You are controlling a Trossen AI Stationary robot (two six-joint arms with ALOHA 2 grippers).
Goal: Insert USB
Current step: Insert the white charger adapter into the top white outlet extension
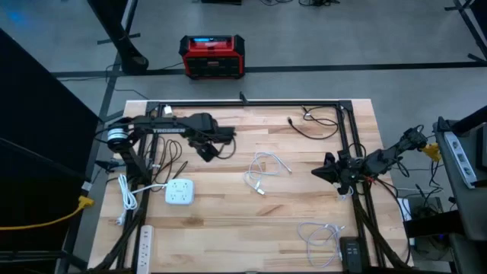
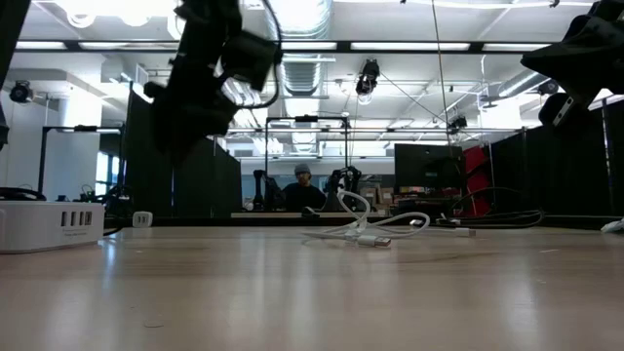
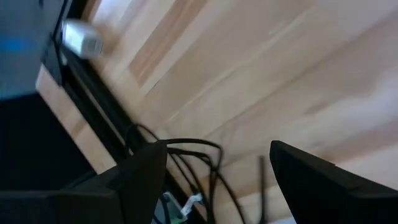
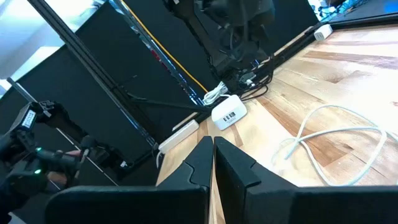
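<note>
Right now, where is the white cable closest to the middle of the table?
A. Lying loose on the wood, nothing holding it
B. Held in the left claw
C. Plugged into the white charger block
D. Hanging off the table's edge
A: the white cable lies coiled on the bare wood, apart from the charger block, with the open left claw empty.

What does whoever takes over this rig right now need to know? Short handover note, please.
Left claw: open, empty, hanging above the table between the white USB charger hub and the white USB cable.
Right claw: shut, empty, waiting to the cable's right.
Cable: loose at the table's middle, untouched. A second white cable lies near the front edge.
Hub: front left, ports visible from the right wrist view, nothing plugged into them.
Done: nothing yet.
Left: pick up the cable's plug, bring it to the hub, insert.
</note>
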